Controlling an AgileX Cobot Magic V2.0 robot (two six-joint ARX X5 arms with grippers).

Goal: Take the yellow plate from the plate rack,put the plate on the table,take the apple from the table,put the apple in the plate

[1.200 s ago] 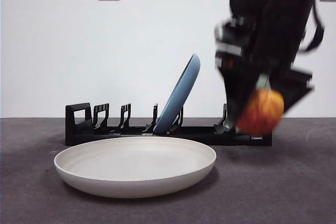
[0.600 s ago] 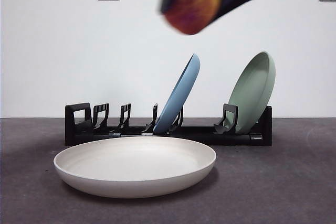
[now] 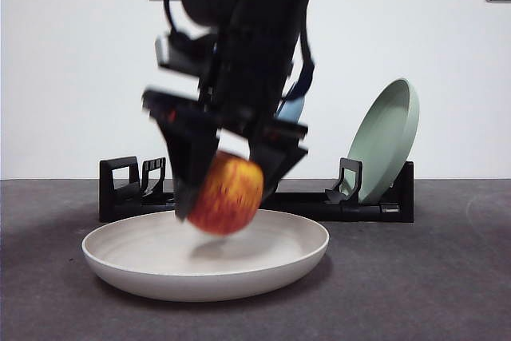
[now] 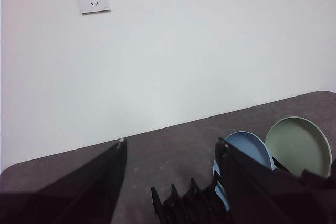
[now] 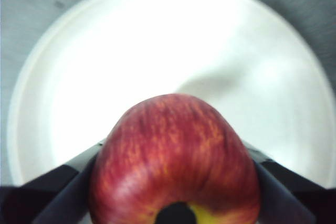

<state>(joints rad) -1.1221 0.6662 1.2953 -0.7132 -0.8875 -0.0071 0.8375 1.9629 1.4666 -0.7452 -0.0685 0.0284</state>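
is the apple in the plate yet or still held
Held: the right gripper is shut on the apple, just above the yellow plate, its shadow beneath.

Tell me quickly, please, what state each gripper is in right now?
Left gripper: open, holding nothing.
Right gripper: shut on the apple, just above the yellow plate.

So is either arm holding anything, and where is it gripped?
The right gripper holds the round red apple by its two sides; the left gripper holds nothing.
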